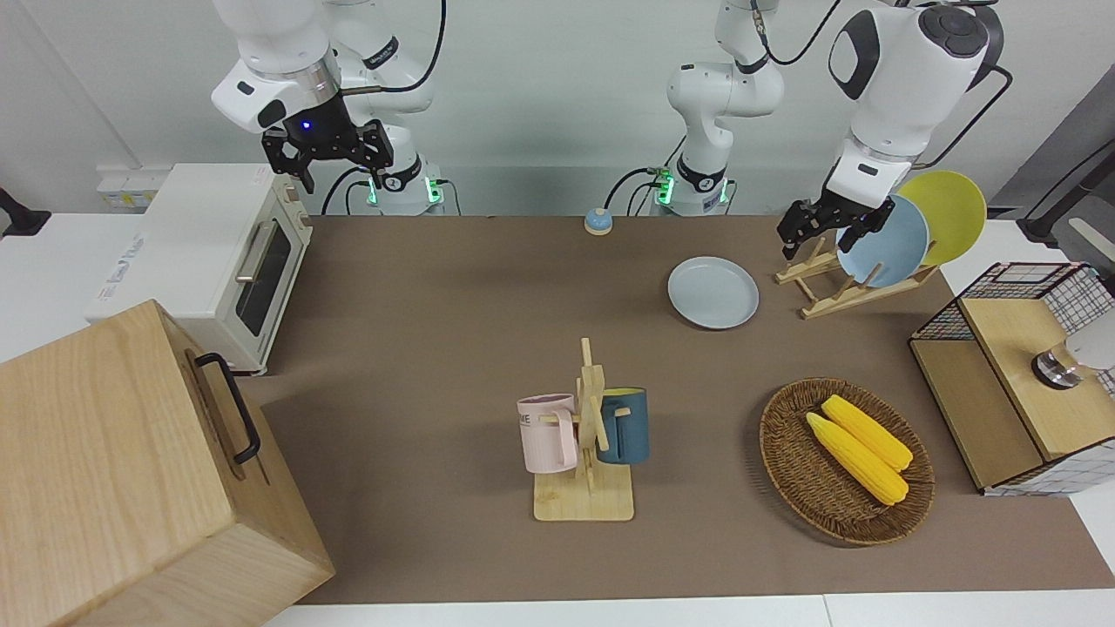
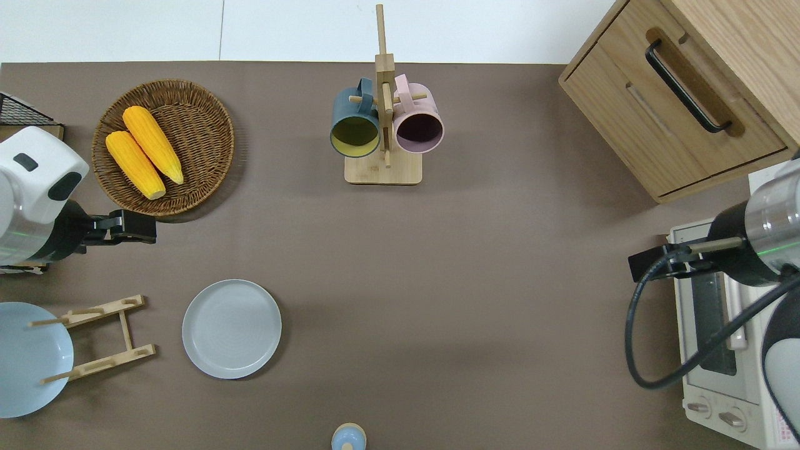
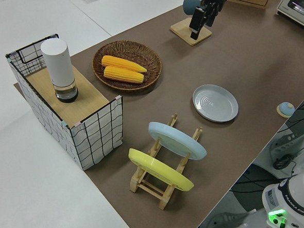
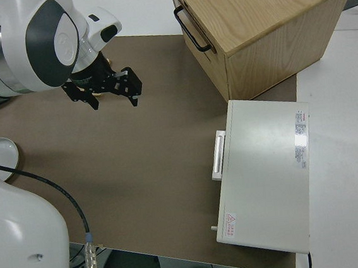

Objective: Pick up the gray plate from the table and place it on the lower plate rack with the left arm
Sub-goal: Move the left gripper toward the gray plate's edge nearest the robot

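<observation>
So Far Untouched: Gray Plate Flat, Left Pincer Empty in the Air

I see the gray plate (image 2: 232, 329) lying flat on the counter (image 2: 450, 300), rim up, toward the left arm's end and closer to the robots' edge than to the edge opposite. It sits just beside the lower plate rack (image 2: 100, 338), apart from it, so I judge the carry will be short. The rack's slots nearest the gray plate stand empty; the sky-blue plate (image 1: 881, 242) and the yellow plate (image 1: 945, 214) lean in the slots toward the counter's end, held upright by the pegs. That leaves a free slot on the side the gray plate would come from, which is probably why it was laid there.

My left pincer (image 2: 128, 227) hangs in the air with nothing in it, over bare counter between the wicker basket (image 2: 164, 148) of corn and the rack. Its fingers appear wide open in the front view. Since the plate lies flat, I expect I will have to pinch its low rim from the side or tip it, because there is no edge standing free.

The right pincer (image 1: 331, 151) is parked, fingers spread, holding nothing.

The mug stand (image 1: 589, 435) near the middle is well apart from my path.
</observation>
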`<move>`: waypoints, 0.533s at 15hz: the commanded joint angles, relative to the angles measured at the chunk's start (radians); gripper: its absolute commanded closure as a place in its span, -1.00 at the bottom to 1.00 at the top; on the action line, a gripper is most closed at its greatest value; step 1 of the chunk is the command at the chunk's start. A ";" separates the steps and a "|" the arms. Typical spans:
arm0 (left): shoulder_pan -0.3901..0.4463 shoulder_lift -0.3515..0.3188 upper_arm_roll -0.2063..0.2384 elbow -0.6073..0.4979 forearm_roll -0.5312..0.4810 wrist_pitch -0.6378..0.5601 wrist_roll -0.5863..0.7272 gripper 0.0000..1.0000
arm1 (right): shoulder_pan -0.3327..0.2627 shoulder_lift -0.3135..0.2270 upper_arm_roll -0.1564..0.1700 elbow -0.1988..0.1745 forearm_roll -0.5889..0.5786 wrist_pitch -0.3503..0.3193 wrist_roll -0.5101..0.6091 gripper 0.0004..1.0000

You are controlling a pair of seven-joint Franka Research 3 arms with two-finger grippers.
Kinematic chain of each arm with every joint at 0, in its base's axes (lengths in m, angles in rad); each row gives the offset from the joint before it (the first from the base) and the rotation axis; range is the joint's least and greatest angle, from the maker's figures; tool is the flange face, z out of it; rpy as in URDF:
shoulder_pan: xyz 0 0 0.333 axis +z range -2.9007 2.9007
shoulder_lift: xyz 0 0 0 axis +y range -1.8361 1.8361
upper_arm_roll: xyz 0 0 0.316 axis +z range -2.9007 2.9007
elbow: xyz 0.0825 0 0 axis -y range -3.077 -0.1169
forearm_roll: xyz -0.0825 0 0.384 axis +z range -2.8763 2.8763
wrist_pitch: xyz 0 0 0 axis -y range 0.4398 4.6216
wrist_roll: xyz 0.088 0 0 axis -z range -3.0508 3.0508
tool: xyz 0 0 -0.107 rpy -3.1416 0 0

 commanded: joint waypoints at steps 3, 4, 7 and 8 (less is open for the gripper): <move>-0.012 -0.008 0.008 -0.073 -0.026 0.028 0.014 -1.00 | -0.015 -0.005 0.007 0.006 0.004 -0.015 -0.003 -0.98; -0.012 -0.008 0.008 -0.076 -0.028 0.028 0.014 -1.00 | -0.013 -0.005 0.007 0.006 0.004 -0.015 -0.003 -0.98; -0.006 -0.010 0.009 -0.112 -0.028 0.031 0.016 -1.00 | -0.015 -0.005 0.007 0.006 0.004 -0.015 -0.003 -0.98; -0.002 -0.011 0.009 -0.125 -0.028 0.037 0.017 -1.00 | -0.015 -0.005 0.007 0.006 0.004 -0.015 -0.003 -0.97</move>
